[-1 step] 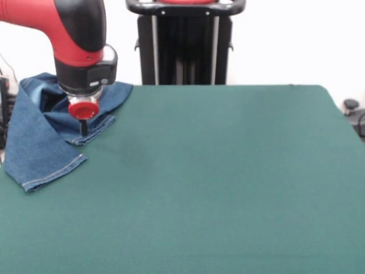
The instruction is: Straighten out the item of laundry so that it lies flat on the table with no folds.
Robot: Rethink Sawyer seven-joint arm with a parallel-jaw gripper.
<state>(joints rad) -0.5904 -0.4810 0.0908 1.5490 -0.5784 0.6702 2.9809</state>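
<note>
The item of laundry (40, 142), small blue jeans with tan stitching, lies crumpled at the far left corner of the green table (217, 171). One leg runs down toward the left edge, its hem near the front. The other part is folded over itself under the arm. My gripper (84, 128) comes down from the red and black arm onto that folded part, just above its hemmed edge. Its narrow black tips stand together, shut on the denim. The arm hides part of the jeans.
The jeans hang close to the table's left edge. A black stand (183, 43) rises behind the table's far edge. Small dark objects (353, 111) sit beyond the right corner.
</note>
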